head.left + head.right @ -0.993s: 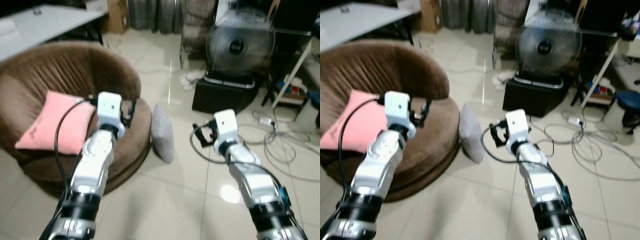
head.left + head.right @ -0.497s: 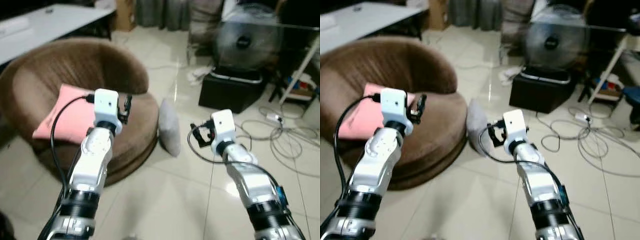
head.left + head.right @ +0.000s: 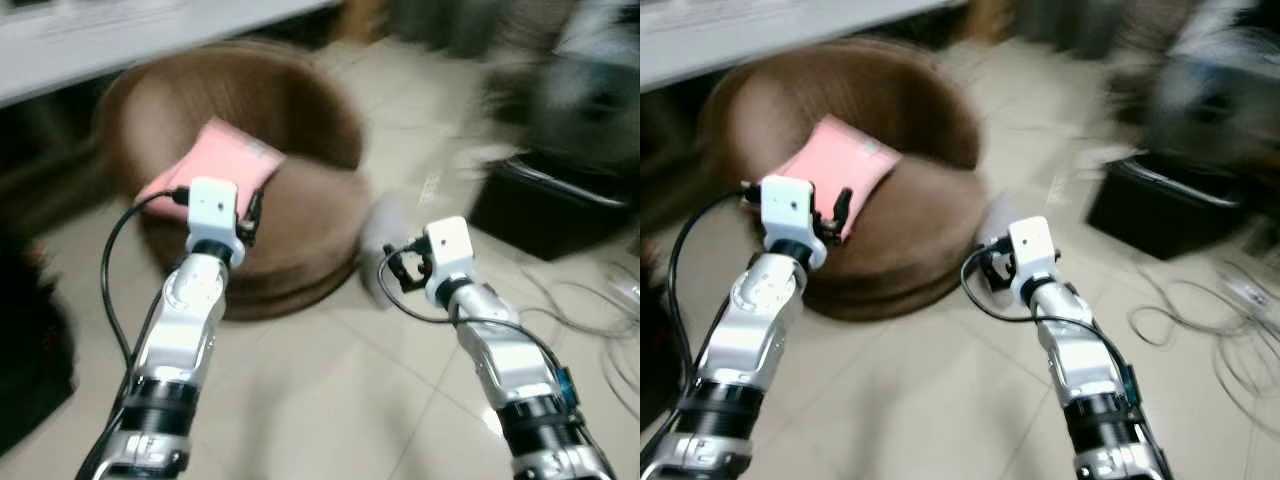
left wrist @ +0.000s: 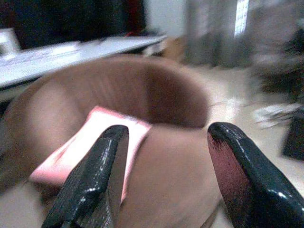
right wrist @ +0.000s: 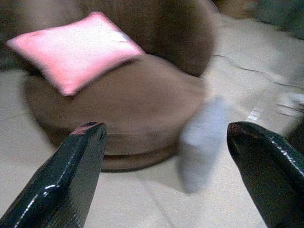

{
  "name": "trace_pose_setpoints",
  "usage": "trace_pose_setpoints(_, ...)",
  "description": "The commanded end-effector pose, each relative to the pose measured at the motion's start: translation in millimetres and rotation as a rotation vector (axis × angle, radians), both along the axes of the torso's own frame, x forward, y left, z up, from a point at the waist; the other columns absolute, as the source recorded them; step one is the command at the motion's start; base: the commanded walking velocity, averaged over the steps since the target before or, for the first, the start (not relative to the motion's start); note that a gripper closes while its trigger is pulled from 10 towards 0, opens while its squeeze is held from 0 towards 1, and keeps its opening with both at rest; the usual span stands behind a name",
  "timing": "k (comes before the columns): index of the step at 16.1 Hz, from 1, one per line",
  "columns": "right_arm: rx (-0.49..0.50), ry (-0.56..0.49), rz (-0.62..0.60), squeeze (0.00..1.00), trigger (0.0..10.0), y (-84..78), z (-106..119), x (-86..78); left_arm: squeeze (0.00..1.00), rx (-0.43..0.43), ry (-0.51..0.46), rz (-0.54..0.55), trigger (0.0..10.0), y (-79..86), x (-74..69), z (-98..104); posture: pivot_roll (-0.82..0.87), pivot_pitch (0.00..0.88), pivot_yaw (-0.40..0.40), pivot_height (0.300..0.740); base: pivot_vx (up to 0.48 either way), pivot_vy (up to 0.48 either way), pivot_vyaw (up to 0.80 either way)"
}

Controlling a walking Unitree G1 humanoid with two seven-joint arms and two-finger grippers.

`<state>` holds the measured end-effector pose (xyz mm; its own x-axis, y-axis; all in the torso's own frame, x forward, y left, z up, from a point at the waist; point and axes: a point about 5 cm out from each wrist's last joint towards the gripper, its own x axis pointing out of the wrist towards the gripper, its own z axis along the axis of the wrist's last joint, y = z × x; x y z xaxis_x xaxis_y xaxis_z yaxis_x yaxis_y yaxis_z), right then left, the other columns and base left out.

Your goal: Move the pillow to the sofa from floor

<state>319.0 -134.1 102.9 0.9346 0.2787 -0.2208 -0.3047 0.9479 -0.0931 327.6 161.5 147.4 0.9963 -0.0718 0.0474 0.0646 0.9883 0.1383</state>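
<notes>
1. Floor (image 3: 320, 400): pale glossy tiles run across the room. The head views are blurred.
2. Sofa (image 3: 290, 180): a round brown seat with a high curved back, standing on the floor ahead and to the robot's left.
3. Black box (image 3: 1170, 215): a dark, low unit on the floor ahead to the right, well apart from the sofa; detail is lost in the blur.
4. Pink cushion (image 5: 76, 50): lies tilted on the sofa seat, leaning toward the backrest.
5. Grey pillow (image 5: 202, 140): stands on edge on the floor, against the sofa's base on its right side. Neither gripper touches it.
6. Cables (image 3: 1230, 335): loose loops lie on the tiles at far right.
7. Left gripper (image 4: 164, 161): raised in front of the sofa, aimed at the seat and pink cushion. Its two black fingers (image 4: 95, 175) are spread apart with nothing between them.
8. Right gripper (image 5: 168, 161): held forward above the floor, aimed at the sofa base and grey pillow. Its fingers (image 5: 71, 166) are spread wide and empty.
</notes>
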Motion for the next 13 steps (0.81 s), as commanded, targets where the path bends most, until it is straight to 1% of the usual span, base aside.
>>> trace_pose_setpoints(1,-0.015,-0.008,0.009,0.00,10.0,0.2,3.1,1.9,0.00,0.003,-0.025,0.000,10.0,-2.9,2.0,7.2,0.04,0.000,0.011,0.740,0.000,-0.480,0.80)
trace_pose_setpoints(3,-0.024,-0.008,0.012,0.00,10.0,-0.1,3.4,2.7,0.00,0.011,-0.009,-0.001,10.0,-3.8,2.5,5.7,0.04,0.000,0.010,0.740,0.000,-0.480,0.72)
trace_pose_setpoints(4,-0.029,-0.001,0.001,0.00,10.0,-1.9,2.2,2.6,0.00,0.013,0.023,-0.004,10.0,-4.5,2.8,2.2,0.04,0.000,0.011,0.740,0.000,0.000,0.00)
trace_pose_setpoints(5,-0.019,0.014,-0.026,0.00,10.0,-5.1,-0.1,2.6,0.00,-0.016,0.059,-0.004,10.0,-4.7,3.0,-2.4,0.04,0.000,0.011,0.740,0.000,0.480,0.00)
trace_pose_setpoints(7,-0.020,0.013,-0.024,0.00,10.0,-5.3,-0.2,2.2,0.00,-0.016,0.052,0.004,10.0,-4.0,2.5,-2.0,0.03,0.000,0.014,0.740,0.000,0.480,0.00)
trace_pose_setpoints(8,-0.020,0.012,-0.023,0.00,10.0,-5.3,-0.2,1.6,0.00,-0.019,0.029,0.009,10.0,-3.2,2.3,-0.1,0.03,0.000,0.014,0.740,0.000,0.000,0.00)
trace_pose_setpoints(11,-0.032,0.018,-0.023,0.00,10.0,-6.2,-2.0,0.4,0.00,-0.008,0.050,0.004,10.0,-3.0,1.7,-3.2,0.03,0.000,0.015,0.740,0.000,0.000,0.00)
trace_pose_setpoints(13,-0.027,0.040,-0.048,0.00,10.0,-8.7,-5.7,-0.7,0.00,0.003,0.052,-0.045,10.0,-5.1,-1.5,-7.9,0.03,0.000,0.014,0.740,0.000,0.000,0.00)
